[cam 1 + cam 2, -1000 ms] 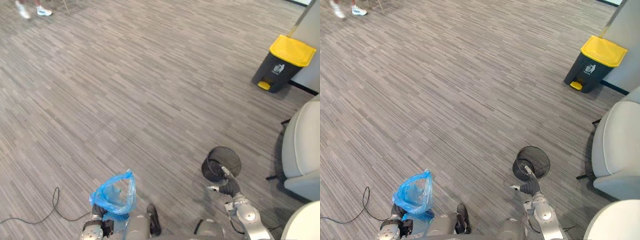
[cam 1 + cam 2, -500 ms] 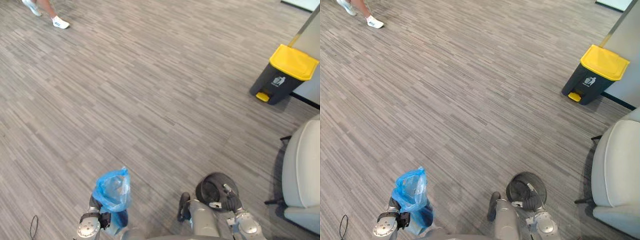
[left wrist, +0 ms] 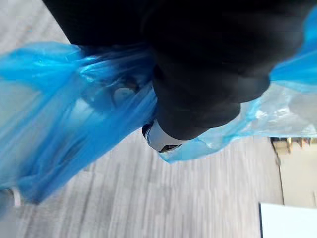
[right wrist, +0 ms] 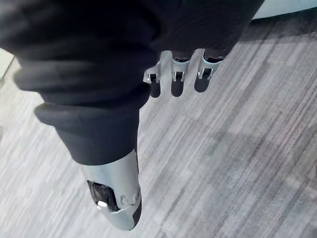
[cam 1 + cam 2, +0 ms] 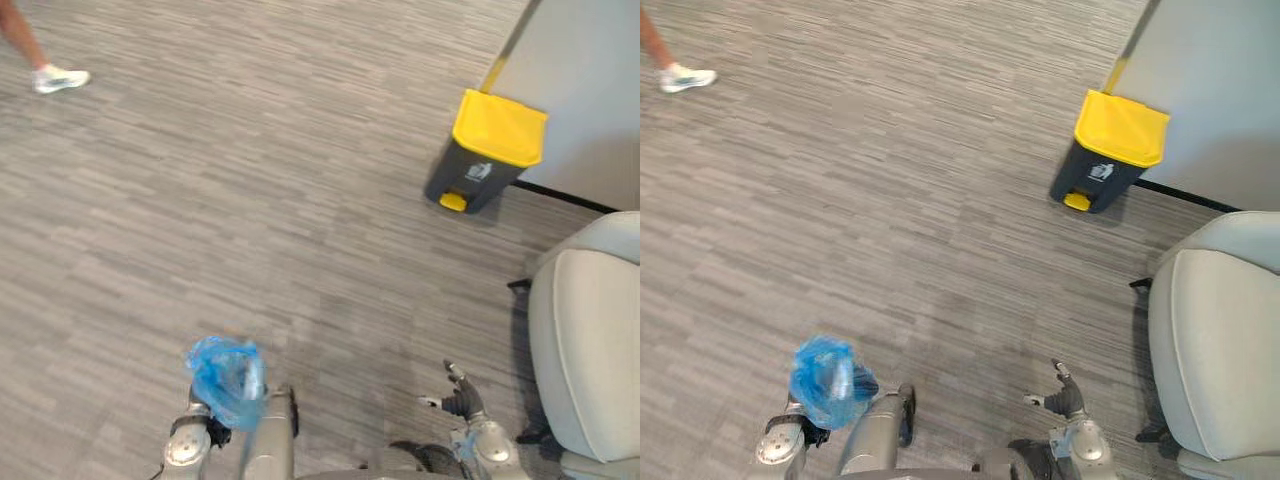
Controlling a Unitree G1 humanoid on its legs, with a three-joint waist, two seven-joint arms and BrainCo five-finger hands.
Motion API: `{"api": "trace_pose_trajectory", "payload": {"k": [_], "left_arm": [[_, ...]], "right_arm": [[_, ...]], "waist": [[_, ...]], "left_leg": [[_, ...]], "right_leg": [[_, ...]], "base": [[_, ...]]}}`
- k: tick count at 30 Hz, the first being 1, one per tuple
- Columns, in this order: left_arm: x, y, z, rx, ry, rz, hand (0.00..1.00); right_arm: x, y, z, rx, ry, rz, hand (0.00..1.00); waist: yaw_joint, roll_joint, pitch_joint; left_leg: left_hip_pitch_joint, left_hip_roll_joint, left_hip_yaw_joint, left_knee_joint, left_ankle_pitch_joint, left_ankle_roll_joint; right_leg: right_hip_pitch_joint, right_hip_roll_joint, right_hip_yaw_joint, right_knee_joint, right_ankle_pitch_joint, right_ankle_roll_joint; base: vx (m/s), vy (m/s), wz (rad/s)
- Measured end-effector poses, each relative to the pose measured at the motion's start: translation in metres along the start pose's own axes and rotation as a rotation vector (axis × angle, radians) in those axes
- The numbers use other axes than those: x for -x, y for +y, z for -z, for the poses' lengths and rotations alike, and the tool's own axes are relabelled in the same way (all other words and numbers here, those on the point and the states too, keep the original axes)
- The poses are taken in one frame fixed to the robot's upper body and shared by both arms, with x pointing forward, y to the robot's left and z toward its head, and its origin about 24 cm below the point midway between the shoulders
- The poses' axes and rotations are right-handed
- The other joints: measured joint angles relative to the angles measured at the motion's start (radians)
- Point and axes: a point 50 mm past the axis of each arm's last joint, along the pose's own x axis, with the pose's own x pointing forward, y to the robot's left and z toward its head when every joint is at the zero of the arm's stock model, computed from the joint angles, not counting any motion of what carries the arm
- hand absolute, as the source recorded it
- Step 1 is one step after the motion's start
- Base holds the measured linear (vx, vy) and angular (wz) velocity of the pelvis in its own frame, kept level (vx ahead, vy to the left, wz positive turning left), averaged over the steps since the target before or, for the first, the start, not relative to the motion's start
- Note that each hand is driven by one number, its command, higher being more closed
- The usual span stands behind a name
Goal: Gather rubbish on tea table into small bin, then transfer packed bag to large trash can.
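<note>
White shoe of a person, upper left, on grey carpet floor. Lower left: blue bag held up by left robot hand, clenched on the plastic. Lower centre-right: right robot hand, fingers relaxed, empty. Upper right: dark large trash can, yellow lid closed, well apart from bag. Right edge: white chair.

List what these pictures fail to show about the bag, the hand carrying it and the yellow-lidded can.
1. Blue bag: its contents, blurred in the eye views, behind crumpled plastic in the left wrist view.
2. Left hand: its grip, hidden by its dark cover and the bag in the left wrist view.
3. Yellow-lidded can: its inside, under the closed lid, eye views.
4. Person: cut off at the eye views' upper left edge above the shin.
</note>
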Motion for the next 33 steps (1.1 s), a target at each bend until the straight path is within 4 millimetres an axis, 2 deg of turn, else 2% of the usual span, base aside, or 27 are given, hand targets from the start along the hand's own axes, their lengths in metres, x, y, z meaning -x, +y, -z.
{"api": "trace_pose_trajectory", "payload": {"k": [1,3,4,6,7,8,9,10,11,12,13,14,16,17,18,19,20,21,22,23,25,26,27,28,30,31,33], "left_arm": [[-0.002,0.006,-0.003,-0.012,-0.014,-0.011,1.0],[-0.007,0.008,-0.008,-0.009,-0.029,-0.021,1.0],[-0.009,0.011,-0.009,-0.005,-0.029,-0.033,1.0],[-0.007,0.014,-0.003,-0.007,-0.002,-0.046,1.0],[-0.004,0.014,0.004,-0.019,0.027,-0.043,1.0],[-0.002,0.013,0.009,-0.02,0.046,-0.041,1.0],[-0.003,0.008,0.012,-0.002,0.059,-0.039,1.0],[-0.003,0.006,0.012,0.009,0.06,-0.04,1.0],[-0.002,0.004,0.012,0.021,0.06,-0.042,1.0],[-0.001,-0.001,0.013,0.048,0.066,-0.045,1.0],[-0.001,-0.005,0.014,0.059,0.069,-0.041,1.0],[-0.001,-0.007,0.013,0.063,0.068,-0.04,1.0],[0.001,-0.012,0.014,0.064,0.068,-0.023,1.0],[0.004,-0.014,0.014,0.065,0.062,-0.016,1.0],[0.004,-0.014,0.014,0.068,0.059,-0.016,1.0],[0.005,-0.014,0.014,0.068,0.06,-0.017,1.0],[0.005,-0.011,0.014,0.075,0.062,-0.029,1.0],[0.007,-0.01,0.017,0.075,0.071,-0.034,1.0],[0.008,-0.009,0.019,0.074,0.078,-0.036,1.0],[0.008,-0.008,0.02,0.072,0.083,-0.04,1.0],[0.004,-0.009,0.013,0.076,0.057,-0.037,1.0],[0.004,-0.012,0.012,0.074,0.051,-0.023,1.0],[0.004,-0.013,0.012,0.066,0.052,-0.017,1.0],[0.003,-0.013,0.011,0.06,0.049,-0.012,1.0],[0.003,-0.012,0.008,0.047,0.035,-0.006,1.0],[0.002,-0.012,0.004,0.045,0.019,-0.005,1.0],[-0.003,-0.011,-0.005,0.044,-0.016,-0.005,1.0]], "right_arm": [[-0.002,0.0,-0.004,0.001,-0.012,0.001,0.0],[-0.003,-0.002,-0.002,0.006,-0.003,0.003,0.0],[-0.006,-0.005,-0.003,0.016,-0.001,0.006,0.0],[-0.007,-0.006,-0.003,0.024,0.003,0.008,0.0],[-0.005,-0.007,0.0,0.028,0.01,0.01,0.0],[-0.004,-0.008,0.001,0.031,0.018,0.011,0.0],[-0.004,-0.01,0.004,0.037,0.036,0.011,0.0],[-0.004,-0.01,0.002,0.036,0.03,0.005,0.0],[-0.005,-0.01,0.001,0.036,0.026,0.005,0.0],[-0.007,-0.011,-0.004,0.036,0.006,0.008,0.0],[-0.007,-0.009,-0.011,0.029,-0.022,0.007,0.0],[-0.008,-0.007,-0.015,0.022,-0.037,0.006,0.0],[-0.009,-0.003,-0.021,0.012,-0.064,0.0,0.0],[-0.011,-0.004,-0.026,0.016,-0.083,0.005,0.0],[-0.013,-0.007,-0.029,0.024,-0.09,0.009,0.0],[-0.014,-0.008,-0.03,0.027,-0.09,0.012,0.0],[-0.017,-0.008,-0.031,0.028,-0.088,0.012,0.0],[-0.018,-0.008,-0.03,0.029,-0.08,0.013,0.0],[-0.017,-0.008,-0.027,0.029,-0.068,0.012,0.0],[-0.016,-0.004,-0.022,0.02,-0.049,0.006,0.0],[-0.014,-0.005,-0.018,0.022,-0.035,0.011,0.0],[-0.015,-0.005,-0.021,0.021,-0.044,0.011,0.0],[-0.016,-0.003,-0.022,0.019,-0.046,0.008,0.0],[-0.016,-0.002,-0.023,0.017,-0.049,0.007,0.0],[-0.015,0.0,-0.02,0.015,-0.042,0.001,0.0],[-0.015,0.001,-0.022,0.011,-0.048,0.001,0.0],[-0.015,0.001,-0.024,0.009,-0.055,0.004,0.0]], "waist": [[-0.007,0.009,-0.003],[-0.01,0.01,-0.003],[-0.015,0.012,-0.002],[-0.026,0.008,-0.004],[-0.035,0.003,-0.007],[-0.039,0.001,-0.013],[-0.043,0.031,-0.018],[-0.04,0.046,-0.009],[-0.034,0.057,-0.002],[-0.014,0.081,0.013],[-0.002,0.08,0.023],[0.007,0.07,0.029],[0.031,0.044,0.035],[0.053,0.042,0.034],[0.069,0.049,0.035],[0.078,0.053,0.034],[0.083,0.055,0.034],[0.082,0.062,0.033],[0.085,0.059,0.029],[0.098,0.03,0.013],[0.1,0.004,-0.003],[0.093,0.002,-0.004],[0.068,0.003,0.0],[0.059,0.003,0.001],[0.048,0.01,0.004],[0.048,0.015,0.008],[0.048,0.018,0.01]], "left_leg": [[0.082,0.019,0.027,-0.077,-0.004,-0.006],[0.143,0.033,0.069,-0.137,0.002,-0.017],[0.2,0.042,0.108,-0.186,0.003,-0.037],[0.267,0.037,0.14,-0.215,-0.004,-0.073],[0.322,0.03,0.156,-0.214,-0.026,-0.11],[0.345,0.03,0.157,-0.2,-0.033,-0.121],[0.342,0.075,0.163,-0.115,-0.023,-0.147],[0.278,0.122,0.155,0.087,0.023,-0.174],[0.228,0.157,0.145,0.228,0.077,-0.152],[0.119,0.216,0.091,0.514,0.102,-0.109],[0.023,0.222,0.033,0.696,0.06,-0.099],[-0.014,0.211,0.016,0.736,0.044,-0.098],[-0.115,0.168,-0.008,0.711,0.008,-0.07],[-0.183,0.14,-0.016,0.602,-0.004,-0.049],[-0.221,0.111,-0.053,0.472,-0.003,-0.054],[-0.237,0.09,-0.08,0.376,-0.002,-0.065],[-0.243,0.052,-0.137,0.142,0.028,-0.1],[-0.241,0.038,-0.171,0.016,0.101,-0.111],[-0.228,0.037,-0.171,0.012,0.174,-0.101],[-0.221,0.012,-0.13,0.04,0.163,-0.055],[-0.211,-0.01,-0.076,0.071,0.09,-0.035],[-0.178,-0.024,-0.049,0.087,0.055,-0.005],[-0.131,-0.036,-0.037,0.089,0.022,0.015],[-0.101,-0.042,-0.033,0.089,0.006,0.026],[0.0,-0.045,-0.03,0.079,-0.037,0.044],[0.035,-0.041,-0.032,0.058,-0.05,0.045],[0.082,-0.028,-0.052,0.03,-0.068,0.036]], "right_leg": [[-0.062,-0.002,-0.112,-0.103,-0.012,-0.025],[-0.118,0.008,-0.208,-0.3,0.011,-0.061],[-0.164,0.046,-0.238,-0.514,0.097,-0.076],[-0.173,0.089,-0.245,-0.703,0.235,-0.1],[-0.17,0.108,-0.234,-0.75,0.351,-0.173],[-0.171,0.103,-0.212,-0.716,0.423,-0.241],[-0.173,0.13,-0.216,-0.636,0.354,-0.239],[-0.144,0.162,-0.207,-0.623,0.297,-0.253],[-0.112,0.19,-0.19,-0.638,0.282,-0.259],[-0.041,0.241,-0.152,-0.673,0.266,-0.268],[0.035,0.272,-0.105,-0.707,0.254,-0.273],[0.069,0.277,-0.079,-0.717,0.25,-0.278],[0.176,0.273,0.0,-0.765,0.24,-0.275],[0.233,0.271,0.066,-0.804,0.212,-0.266],[0.251,0.267,0.11,-0.819,0.189,-0.231],[0.256,0.265,0.14,-0.818,0.178,-0.226],[0.285,0.255,0.194,-0.812,0.15,-0.202],[0.3,0.253,0.225,-0.799,0.117,-0.181],[0.303,0.247,0.244,-0.781,0.092,-0.164],[0.292,0.207,0.275,-0.733,0.053,-0.132],[0.241,0.164,0.28,-0.606,0.019,-0.071],[0.177,0.135,0.266,-0.426,0.025,0.003],[0.112,0.106,0.231,-0.235,0.069,0.099],[0.084,0.087,0.217,-0.145,0.079,0.113],[0.008,0.044,0.135,-0.005,0.047,0.04],[-0.038,0.039,0.106,-0.011,0.032,0.015],[-0.105,0.046,0.057,-0.107,0.021,-0.004]], "base": [[0.52,0.048,-0.54],[0.53,0.026,-0.5],[0.58,0.002,-0.54],[0.71,-0.057,-0.45],[0.69,-0.101,-0.29],[0.69,-0.105,-0.41],[0.69,-0.132,-0.44],[0.68,-0.14,-0.63],[0.67,-0.139,-0.78],[0.62,-0.059,-1.06],[0.61,-0.014,-1.11],[0.57,0.026,-1.14],[0.49,0.042,-1.06],[0.51,0.125,-1.31],[0.55,0.223,-1.37],[0.54,0.287,-1.33],[0.54,0.333,-1.07],[0.49,0.289,-1.05],[0.51,0.318,-0.89],[0.53,0.316,-0.8],[0.52,0.29,-0.65],[0.48,0.264,-0.41],[0.47,0.26,-0.23],[0.47,0.22,0.07],[0.5,0.157,0.0],[0.42,0.08,-0.04],[0.38,-0.012,0.21]]}}
